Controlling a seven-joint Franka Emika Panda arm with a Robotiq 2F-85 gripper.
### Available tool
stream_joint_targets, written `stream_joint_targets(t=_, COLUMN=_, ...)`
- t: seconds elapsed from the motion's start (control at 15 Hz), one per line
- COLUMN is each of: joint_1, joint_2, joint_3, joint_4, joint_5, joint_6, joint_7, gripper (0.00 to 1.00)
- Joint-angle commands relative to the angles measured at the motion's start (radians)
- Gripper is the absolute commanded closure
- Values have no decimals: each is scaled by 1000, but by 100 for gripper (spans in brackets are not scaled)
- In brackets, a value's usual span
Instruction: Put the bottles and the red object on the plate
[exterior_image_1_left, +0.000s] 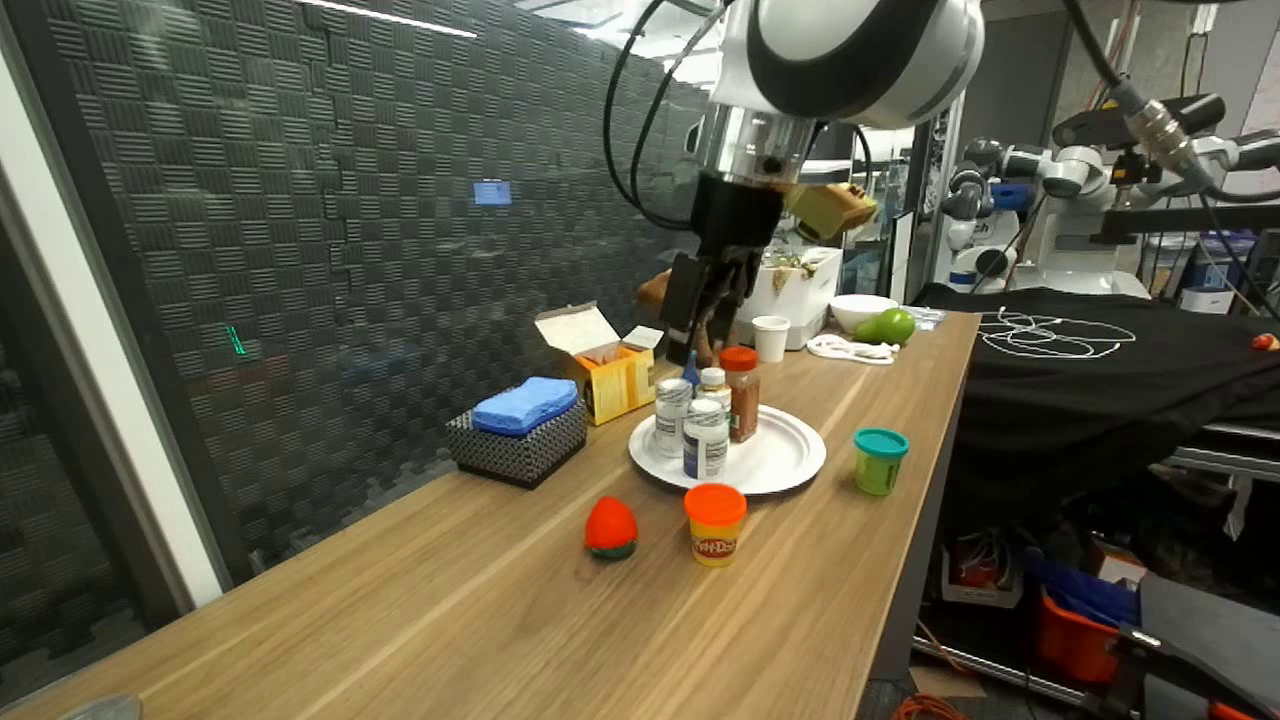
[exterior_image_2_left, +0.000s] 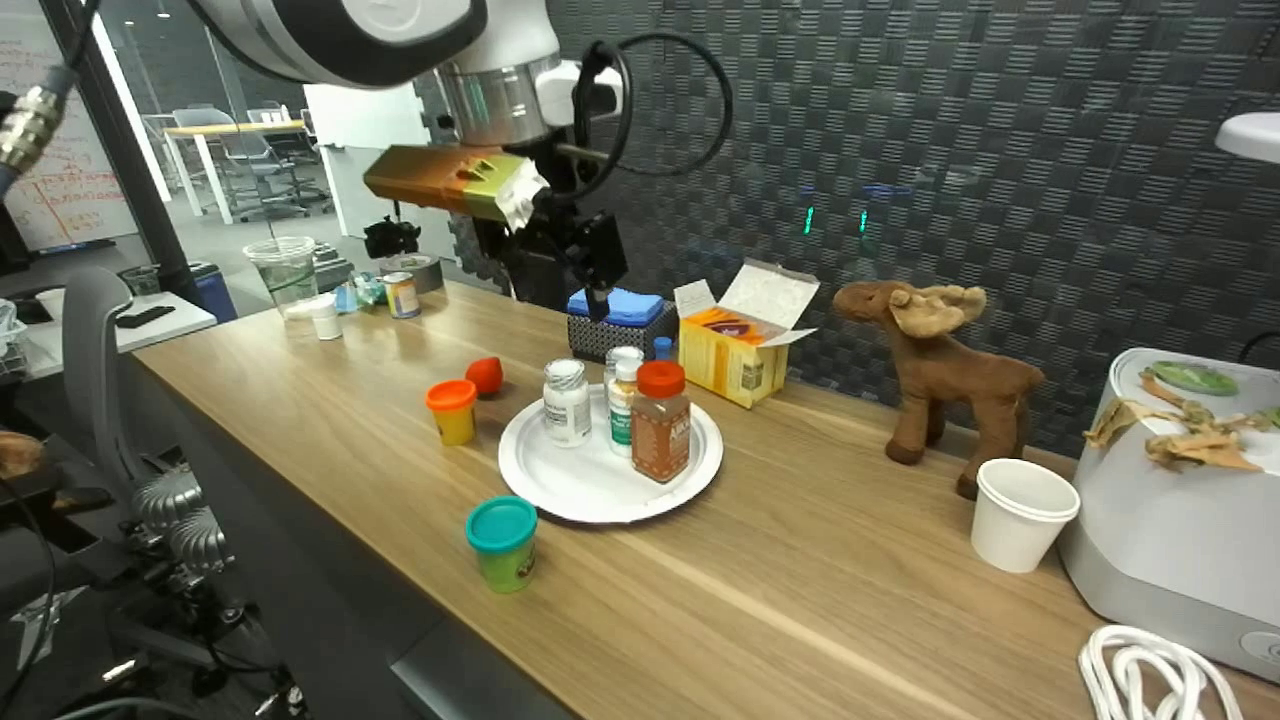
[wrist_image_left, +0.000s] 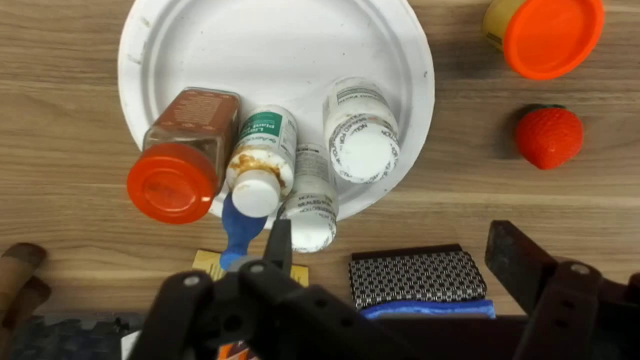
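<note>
Obs.: pincer (wrist_image_left: 392, 245) spread wide, nothing between its fingers. Hangs above the plate's wall-side edge; in the wrist view one finger lies against the outline of a bottle cap. I take it to be higher, not touching.

Placement: on the white paper plate (exterior_image_1_left: 785, 455) stand, upright, a pill bottle (wrist_image_left: 360, 127), a second pill bottle (wrist_image_left: 312, 200), a green-labelled supplement bottle (wrist_image_left: 265, 142) and a red-lidded spice jar (exterior_image_2_left: 661, 432). Bunched toward the dark checkered wall (exterior_image_2_left: 980, 130), which should leave the plate's front side for the fruit. Strawberry (exterior_image_1_left: 610, 524) is off the plate, on the tabletop (exterior_image_1_left: 480, 640), apparently on its leafy end, tip up. My reading: strawberry alone remains; the wide spread would suit straddling it.

Surroundings: orange-lidded Play-Doh tub (exterior_image_1_left: 715, 528) just beside the strawberry, narrow gap; a finger descending there could knock it. Teal-lidded tub (exterior_image_2_left: 503, 545) near the plate, apart. Wall side: yellow carton (exterior_image_2_left: 735, 362) with raised flaps, and a patterned box (wrist_image_left: 417, 275) carrying a blue sponge (exterior_image_1_left: 525, 404); a low sweep might catch the flaps. Blue-topped item (exterior_image_2_left: 663, 347) pokes up behind the bottles; whether it stands on the plate, cannot tell.
</note>
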Motion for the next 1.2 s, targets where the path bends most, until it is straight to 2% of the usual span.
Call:
stream_joint_targets(t=0.0, joint_1=-6, joint_2=-169, joint_3=-19, joint_4=-94, joint_5=-33, joint_6=18, joint_7=117, gripper=0)
stream_joint_targets(t=0.2, joint_1=-44, joint_2=-239, joint_3=-38, joint_4=-140, joint_5=-123, joint_6=28, joint_7=275, gripper=0)
stream_joint_targets(t=0.4, joint_1=-94, joint_2=-284, joint_3=-49, joint_4=-188, joint_5=-190, joint_6=15, joint_7=379, gripper=0)
stream_joint_targets(t=0.8, joint_1=-135, joint_2=-277, joint_3=-59, joint_4=-224, joint_5=-192, joint_6=-55, joint_7=410, gripper=0)
stream_joint_targets(t=0.93, joint_1=-119, joint_2=-282, joint_3=-61, joint_4=-180, joint_5=-138, joint_6=-145, joint_7=408, gripper=0)
stream_joint_targets(t=1.0, joint_1=-126, joint_2=-255, joint_3=-66, joint_4=-207, joint_5=-167, joint_6=-82, joint_7=388, gripper=0)
stream_joint_targets(t=1.13, joint_1=-126, joint_2=-253, joint_3=-66, joint_4=-206, joint_5=-165, joint_6=-91, joint_7=388, gripper=0)
